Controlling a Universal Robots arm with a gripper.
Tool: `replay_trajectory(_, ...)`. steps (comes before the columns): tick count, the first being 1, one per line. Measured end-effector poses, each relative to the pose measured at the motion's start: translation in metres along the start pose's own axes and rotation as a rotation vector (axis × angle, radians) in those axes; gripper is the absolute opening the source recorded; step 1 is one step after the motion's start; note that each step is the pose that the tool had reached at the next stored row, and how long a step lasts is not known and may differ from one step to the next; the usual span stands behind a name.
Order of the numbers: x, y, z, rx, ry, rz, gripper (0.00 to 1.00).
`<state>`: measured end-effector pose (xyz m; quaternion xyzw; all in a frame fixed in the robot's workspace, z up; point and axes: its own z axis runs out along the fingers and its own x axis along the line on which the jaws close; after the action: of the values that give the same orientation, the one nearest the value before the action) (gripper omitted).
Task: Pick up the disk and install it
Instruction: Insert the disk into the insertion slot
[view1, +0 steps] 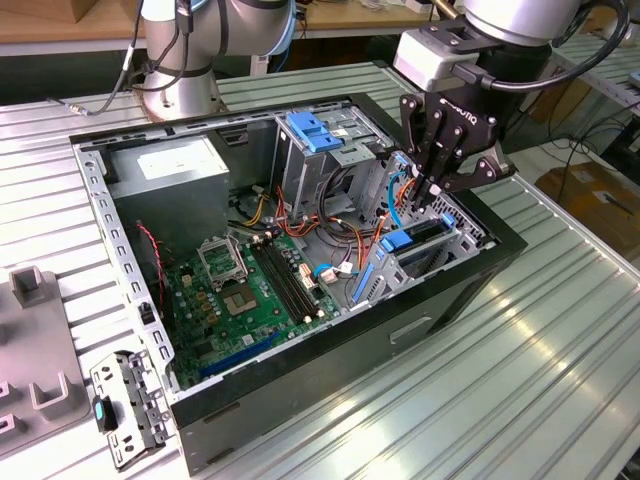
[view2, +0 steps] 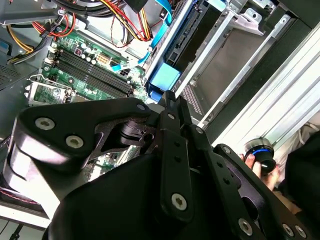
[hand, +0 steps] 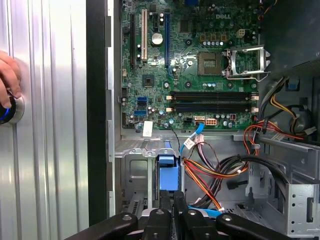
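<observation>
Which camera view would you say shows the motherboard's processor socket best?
The first wrist view: the processor socket lies square-on and unobstructed. The exterior view shows it obliquely, from farther off; the second wrist view shows it at a steep slant.

Clear passage lies above the motherboard (view1: 245, 285) at the exterior view's left. At its right, the disk (view1: 410, 240) fills the drive bay (view1: 466, 238), the gripper (view1: 425, 190) occupies the space above, and cable bundles (view1: 345, 225) crowd the adjoining gap.
</observation>
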<state>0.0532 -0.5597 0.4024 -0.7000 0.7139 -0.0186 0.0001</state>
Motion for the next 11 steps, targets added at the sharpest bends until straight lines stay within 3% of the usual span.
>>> replay_trajectory(4,-0.0002,0.0002,0.0060,0.0000,-0.0001,0.000,0.18)
replay_trajectory(7,-0.0004,-0.0028,0.0143,0.0000,0.0004,0.000,0.18)
replay_trajectory(9,-0.0006,-0.0040,0.0170,0.0000,0.0054,0.000,0.18)
replay_trajectory(11,-0.0006,-0.0040,0.0174,0.0001,0.0059,0.000,0.18)
